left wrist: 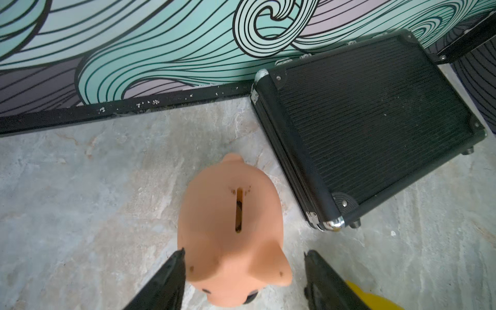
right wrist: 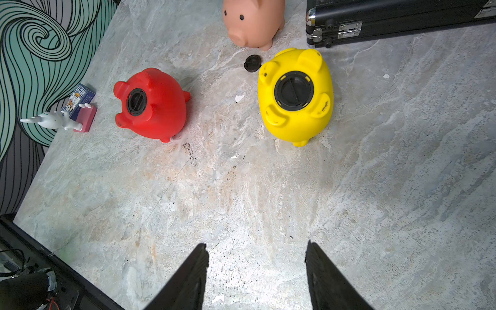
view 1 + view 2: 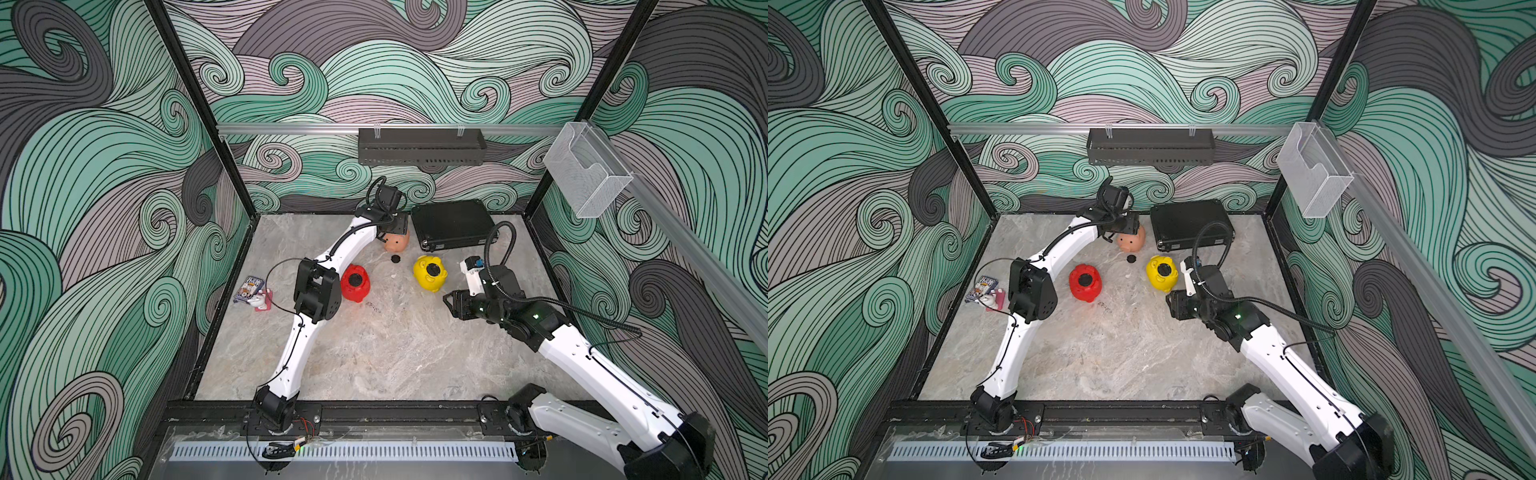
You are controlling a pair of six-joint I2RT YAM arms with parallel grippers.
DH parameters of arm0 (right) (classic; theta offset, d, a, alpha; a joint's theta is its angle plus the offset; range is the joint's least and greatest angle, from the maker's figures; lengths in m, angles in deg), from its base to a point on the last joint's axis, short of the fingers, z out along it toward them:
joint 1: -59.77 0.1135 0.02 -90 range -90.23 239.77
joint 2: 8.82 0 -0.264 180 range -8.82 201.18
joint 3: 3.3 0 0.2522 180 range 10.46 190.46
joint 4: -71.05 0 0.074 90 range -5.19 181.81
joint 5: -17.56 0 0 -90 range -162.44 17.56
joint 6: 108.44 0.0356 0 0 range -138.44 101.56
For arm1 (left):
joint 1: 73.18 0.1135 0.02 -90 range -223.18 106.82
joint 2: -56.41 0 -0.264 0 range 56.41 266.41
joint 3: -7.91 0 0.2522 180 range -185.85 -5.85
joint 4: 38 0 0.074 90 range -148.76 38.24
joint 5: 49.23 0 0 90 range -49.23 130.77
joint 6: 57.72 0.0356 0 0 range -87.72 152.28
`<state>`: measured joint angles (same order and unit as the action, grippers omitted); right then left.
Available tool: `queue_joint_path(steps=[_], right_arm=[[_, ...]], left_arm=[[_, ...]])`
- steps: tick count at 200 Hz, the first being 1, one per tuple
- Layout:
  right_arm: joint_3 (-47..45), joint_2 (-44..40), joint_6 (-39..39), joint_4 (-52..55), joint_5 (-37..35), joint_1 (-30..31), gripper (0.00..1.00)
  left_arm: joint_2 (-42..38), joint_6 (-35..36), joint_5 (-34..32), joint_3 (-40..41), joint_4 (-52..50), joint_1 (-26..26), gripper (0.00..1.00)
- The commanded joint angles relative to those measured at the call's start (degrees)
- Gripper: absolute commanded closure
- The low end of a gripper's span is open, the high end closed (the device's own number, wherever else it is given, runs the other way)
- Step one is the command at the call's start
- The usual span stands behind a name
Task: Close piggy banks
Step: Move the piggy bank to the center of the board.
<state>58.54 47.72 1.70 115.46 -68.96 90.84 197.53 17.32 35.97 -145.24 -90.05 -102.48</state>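
Left gripper: jaws apart, straddling the peach-pink piggy bank, standing upright at centre; contact unclear.
Right gripper: jaws apart, holding nothing, over bare table.
Red piggy bank, yellow piggy bank: bellies up, plugged.
Loose black plug: between pigs.
Black case: beside pink pig.

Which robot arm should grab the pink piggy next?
The left. Its left gripper hangs open right over the pink piggy, fingers on either side. The right gripper is open too, but over bare table, farther from it.
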Motion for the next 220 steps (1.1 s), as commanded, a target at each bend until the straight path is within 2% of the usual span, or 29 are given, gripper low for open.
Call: queue_joint_path(steps=[1, 21, 58, 129, 161, 220], right_arm=[[-0.1, -0.2, -0.4, 0.1, 0.7, 0.4, 0.4], [-0.5, -1.0, -0.5, -0.5, 0.1, 0.3, 0.4], [-0.4, -1.0, -0.7, 0.0, 0.1, 0.3, 0.4], [-0.1, -0.2, -0.7, 0.1, 0.6, 0.3, 0.4], [-0.2, -0.1, -0.7, -0.3, 0.5, 0.3, 0.4], [-0.2, -0.8, -0.8, -0.1, 0.5, 0.4, 0.39]], left_arm=[[2.6, 2.5, -3.5, -3.8, 0.0, 0.2, 0.31], [5.1, 3.1, -5.3, -5.0, 1.9, 0.2, 0.31], [11.3, 3.0, -4.4, -13.9, -0.5, 0.2, 0.3], [13.4, -3.2, -4.2, -13.9, -4.7, -0.4, 0.33], [11.3, -6.9, -3.8, -10.9, -8.8, -1.2, 0.35], [5.9, -14.5, -3.1, -0.4, -10.6, -2.5, 0.37]])
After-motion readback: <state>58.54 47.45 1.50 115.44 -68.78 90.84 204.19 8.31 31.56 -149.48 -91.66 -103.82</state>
